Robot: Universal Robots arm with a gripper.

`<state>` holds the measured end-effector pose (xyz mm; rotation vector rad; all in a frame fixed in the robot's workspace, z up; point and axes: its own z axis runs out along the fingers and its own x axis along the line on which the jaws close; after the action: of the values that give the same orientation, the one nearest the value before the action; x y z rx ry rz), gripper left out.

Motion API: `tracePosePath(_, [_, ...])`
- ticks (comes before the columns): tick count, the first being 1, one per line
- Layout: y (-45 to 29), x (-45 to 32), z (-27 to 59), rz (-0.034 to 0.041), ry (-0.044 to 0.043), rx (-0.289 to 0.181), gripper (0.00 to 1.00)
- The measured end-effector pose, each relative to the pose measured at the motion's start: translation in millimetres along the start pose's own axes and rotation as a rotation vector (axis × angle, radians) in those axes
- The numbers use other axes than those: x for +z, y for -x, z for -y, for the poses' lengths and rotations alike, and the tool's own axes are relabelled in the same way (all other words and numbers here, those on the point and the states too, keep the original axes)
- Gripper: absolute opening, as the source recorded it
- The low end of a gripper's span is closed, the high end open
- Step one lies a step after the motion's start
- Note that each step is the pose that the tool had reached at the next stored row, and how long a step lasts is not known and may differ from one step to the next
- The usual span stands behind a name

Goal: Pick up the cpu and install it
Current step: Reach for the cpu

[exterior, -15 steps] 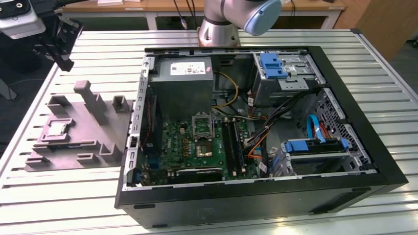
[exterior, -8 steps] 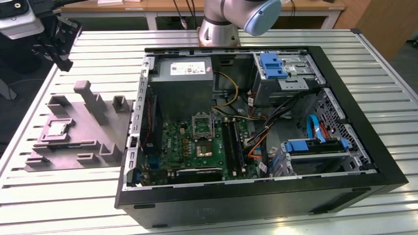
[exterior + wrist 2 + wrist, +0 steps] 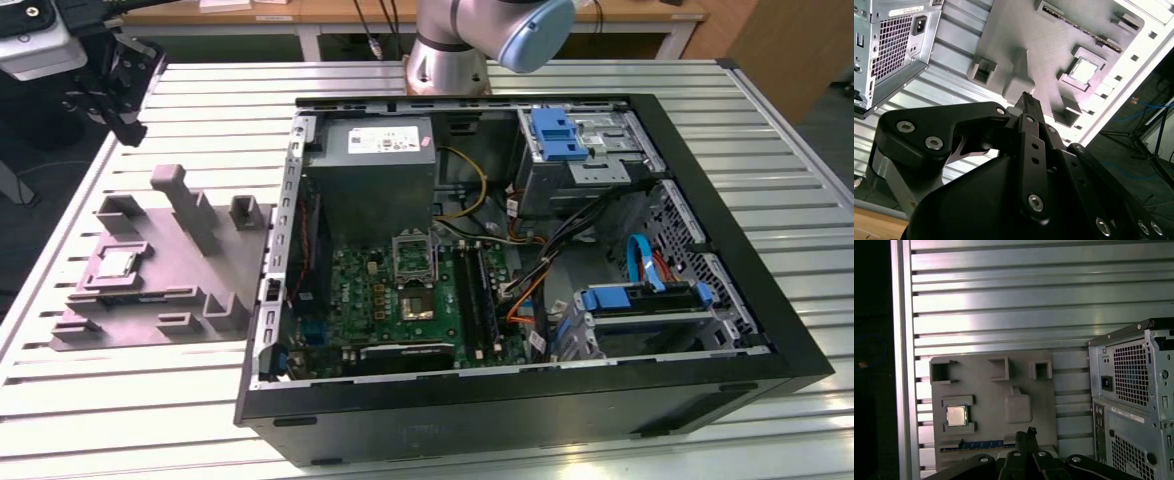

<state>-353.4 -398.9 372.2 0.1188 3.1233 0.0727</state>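
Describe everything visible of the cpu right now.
The cpu, a small flat square chip with a silvery-grey metal top, lies flat, top up, seated in a square recess of the grey moulded plastic tray on the slatted metal table, beside the black computer case. Only the tray touches it; the hand hangs apart.

Clear drop onto the tray; the case is crowded on one side

In the exterior view the gripper [image 3: 130,130] hangs at the upper left, touching nothing, with the grey tray under it. The grey tray [image 3: 174,300] at the left lies open from above. Its upright posts [image 3: 187,205] rise just beyond the cpu [image 3: 118,264]. The open computer case [image 3: 747,330] stands close against the tray's right edge. Inside it, cables [image 3: 574,240] and drive cages [image 3: 587,150] fill the right half, while the motherboard [image 3: 387,300] lies uncovered.
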Motion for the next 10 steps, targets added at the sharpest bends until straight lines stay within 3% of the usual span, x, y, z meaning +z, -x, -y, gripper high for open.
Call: tracePosePath(10, [-2.0, 0.2, 0.2, -0.0004, -0.0001, 0.000, 0.11])
